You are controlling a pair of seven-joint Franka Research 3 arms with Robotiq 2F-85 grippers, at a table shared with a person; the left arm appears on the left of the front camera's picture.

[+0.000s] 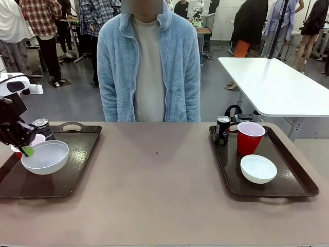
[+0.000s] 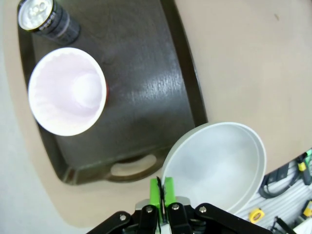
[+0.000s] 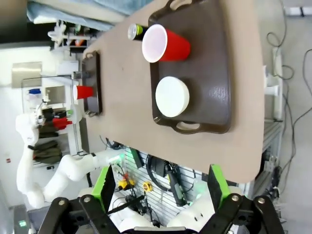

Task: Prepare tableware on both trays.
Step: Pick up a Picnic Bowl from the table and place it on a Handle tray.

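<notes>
Over the left glossy dark brown plastic tray (image 1: 61, 180), the left gripper (image 2: 162, 191) pinches the rim of a smooth round white bowl (image 2: 219, 165), green pads pressed together on it. Beside it stand a white-lined red plastic cup (image 2: 67, 97) and a dark cylindrical can (image 2: 46, 17). Right gripper (image 3: 161, 183) fingers are spread, holding nothing.

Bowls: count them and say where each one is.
2. One white bowl sits on the right tray; the other bowl is gripped at its rim by the left gripper, over the left tray.

A round red, white and blue Pepsi emblem can be made out on the dark drink can (image 1: 222, 130) at the far corner of the right tray (image 1: 295, 180). No lettering on it can be read. Pale print on the other can (image 2: 48, 18) is too blurred to be read.
</notes>
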